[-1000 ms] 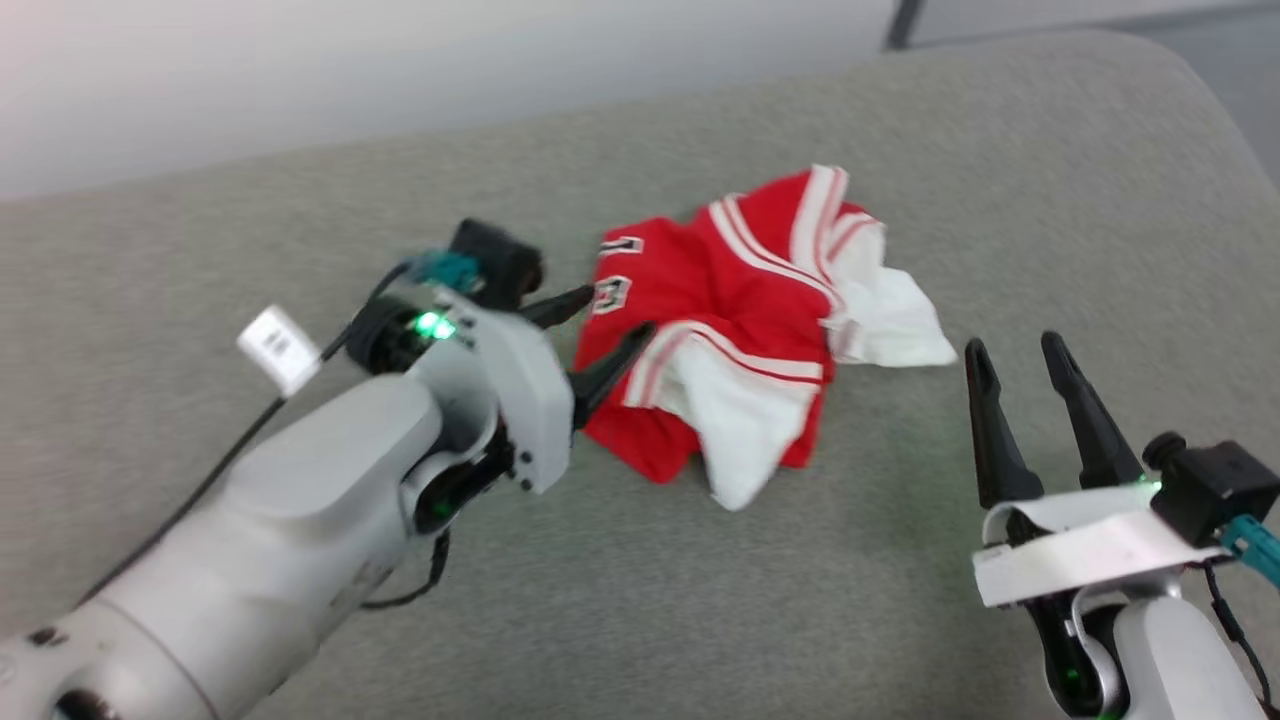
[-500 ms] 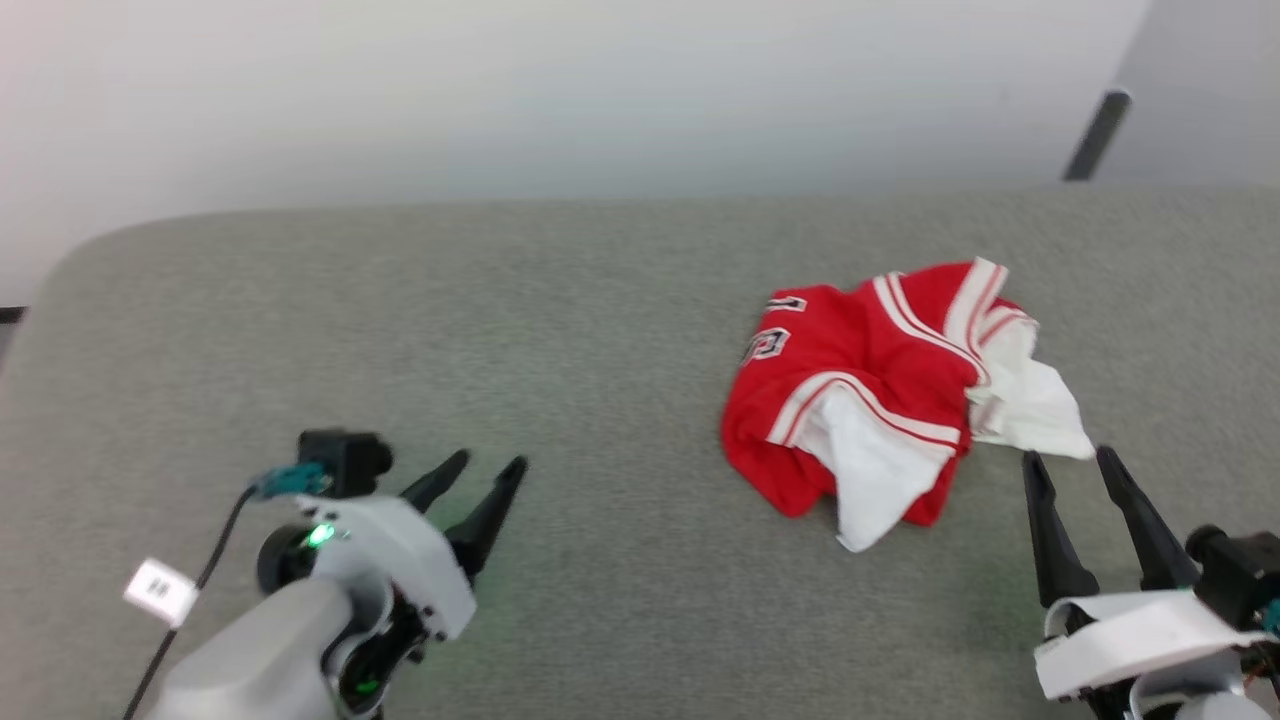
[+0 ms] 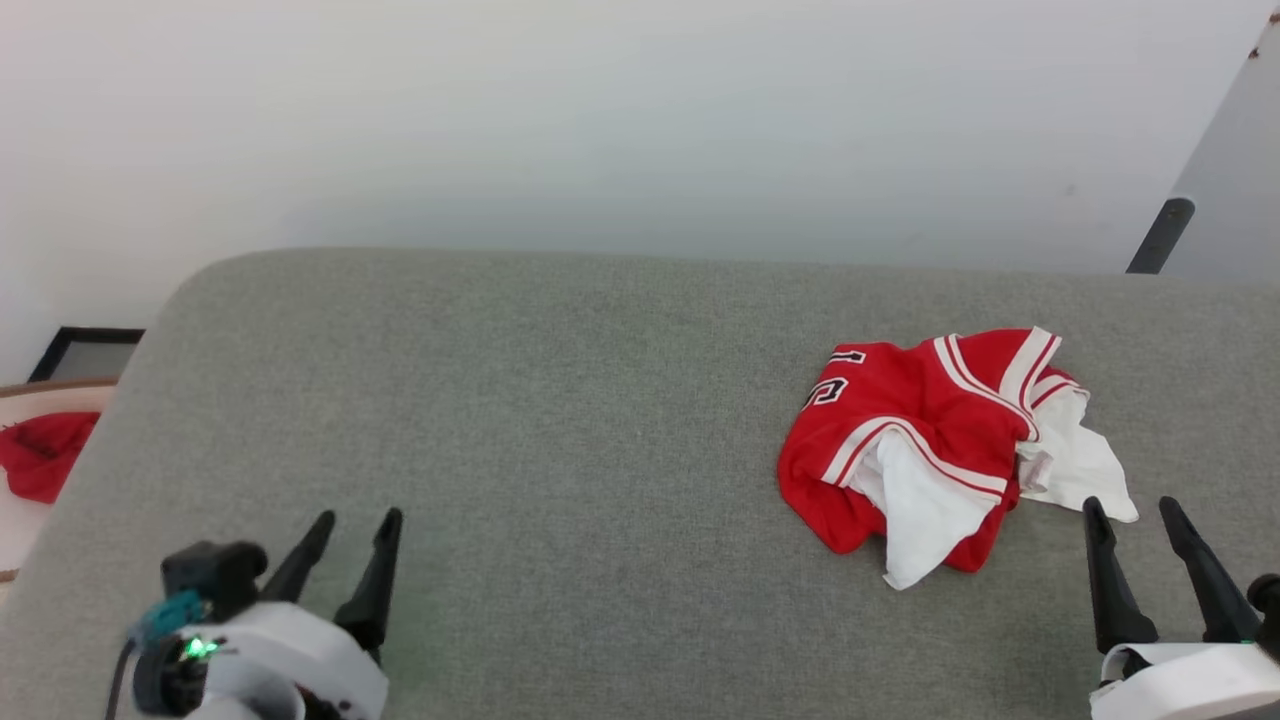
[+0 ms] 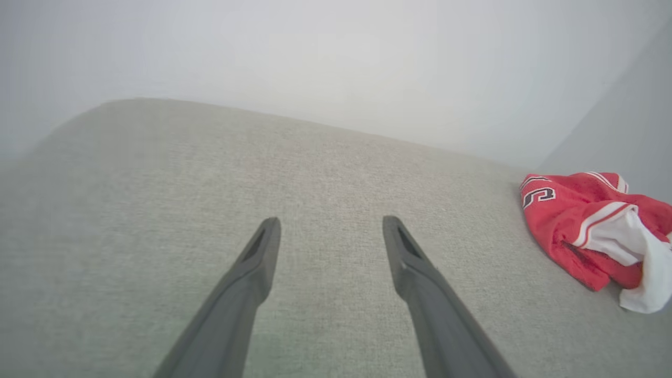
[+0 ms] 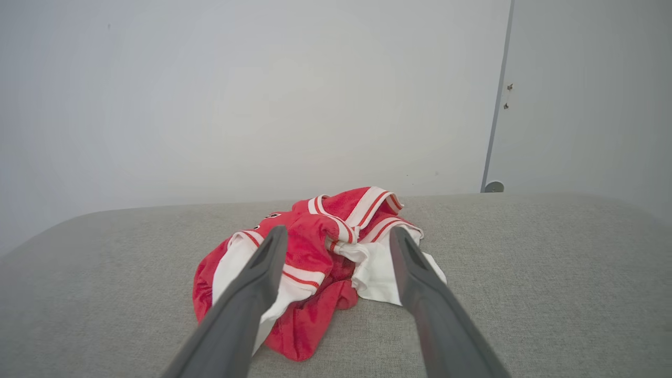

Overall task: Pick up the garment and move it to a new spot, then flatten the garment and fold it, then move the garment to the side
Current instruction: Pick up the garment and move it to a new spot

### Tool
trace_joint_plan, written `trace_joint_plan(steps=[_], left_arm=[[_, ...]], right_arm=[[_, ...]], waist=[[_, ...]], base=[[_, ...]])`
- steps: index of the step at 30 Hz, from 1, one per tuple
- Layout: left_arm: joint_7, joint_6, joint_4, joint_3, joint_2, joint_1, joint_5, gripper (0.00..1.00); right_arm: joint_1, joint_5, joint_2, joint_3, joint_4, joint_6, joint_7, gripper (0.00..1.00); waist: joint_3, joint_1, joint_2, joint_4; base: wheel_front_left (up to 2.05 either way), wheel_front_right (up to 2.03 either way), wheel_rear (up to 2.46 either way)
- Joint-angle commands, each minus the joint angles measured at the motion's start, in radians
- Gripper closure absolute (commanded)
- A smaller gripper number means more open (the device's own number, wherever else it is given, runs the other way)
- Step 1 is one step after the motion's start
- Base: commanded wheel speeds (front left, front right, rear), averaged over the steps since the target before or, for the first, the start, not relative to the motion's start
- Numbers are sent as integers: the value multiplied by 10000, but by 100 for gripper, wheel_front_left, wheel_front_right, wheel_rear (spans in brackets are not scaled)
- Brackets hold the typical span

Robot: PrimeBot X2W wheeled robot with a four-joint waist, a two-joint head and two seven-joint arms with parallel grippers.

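left claw [image 3: 360, 515] now away from garment [image 3: 900, 440]; black number [image 3: 828, 392] partly legible

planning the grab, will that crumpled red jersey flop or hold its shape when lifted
Probably floppy: the garment lies in soft bunched folds, so it should drape and unfurl from one pinch. Likely light, as the cloth looks thin. The textured grey cushion should keep it from sliding much.

A grey fabric surface [image 3: 560, 420] spreads across the middle, with a white wall [image 3: 600, 120] at twelve o'clock. At nine o'clock lies a red cloth [image 3: 40, 455], just below a dark frame [image 3: 85, 352]. A dark post [image 3: 1160, 235] stands at two o'clock.
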Motion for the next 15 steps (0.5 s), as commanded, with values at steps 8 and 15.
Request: trace_joint_plan(steps=[8,15], left_arm=[[-7,893,-2062,1853,-290,1760,2641,0],[-6,975,-3030,2777,-730,2630,3818,0]], right_arm=[[44,-76,58,-356,-223,1,-1,0],[-78,-41,166,-375,-334,1,-73,0]], waist=[[-149,0,0,-173],[-179,0,0,-313]], base=[[0,0,0],[0,0,0]])
